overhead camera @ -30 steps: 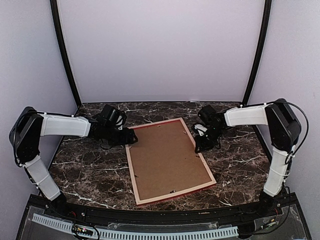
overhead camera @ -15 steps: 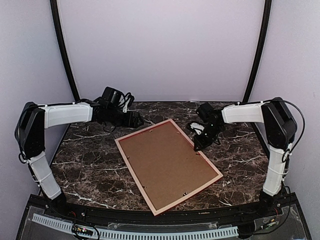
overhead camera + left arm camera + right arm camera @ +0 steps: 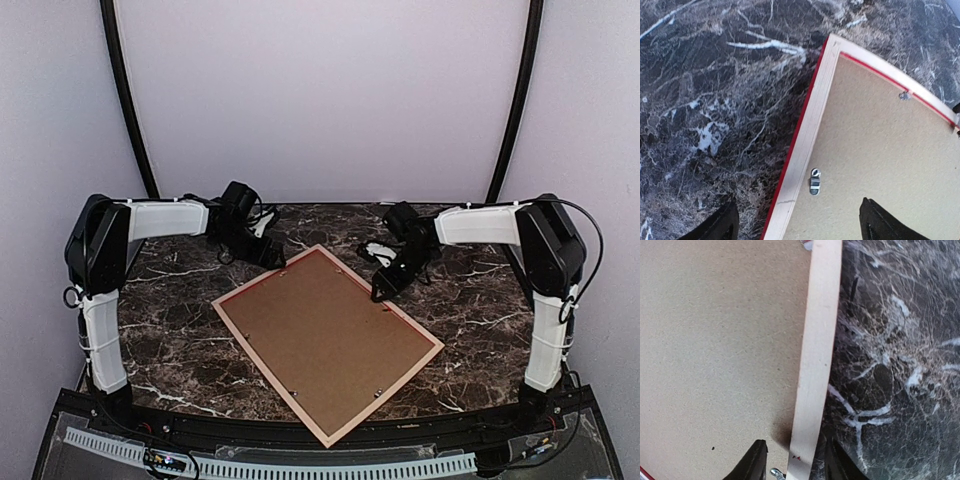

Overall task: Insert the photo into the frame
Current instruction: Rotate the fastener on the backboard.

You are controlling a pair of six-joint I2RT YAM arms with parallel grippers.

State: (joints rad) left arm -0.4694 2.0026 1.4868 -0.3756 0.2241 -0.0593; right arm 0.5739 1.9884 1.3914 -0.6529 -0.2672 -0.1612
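Thin red-edged pale-wood picture frame (image 3: pixel 802 145), back up, brown fibreboard backing (image 3: pixel 325 335) inside, lying skewed at centre of dark marble table (image 3: pixel 170 340). Left claw (image 3: pixel 799 210) gaping above frame's far-left rail; right claw (image 3: pixel 795 445) narrowly parted astride right rail.

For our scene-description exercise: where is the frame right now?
In the top view the frame lies back-up and askew at the centre of the table, its far corner by the left gripper, the right gripper over its right rail.

frame (image 3: pixel 325 340) lies flat, diagonal on table (image 3: pixel 160 340); bare marble left and right of it; left gripper (image 3: pixel 272 256) over far-left rail, right gripper (image 3: pixel 383 290) straddles far-right rail
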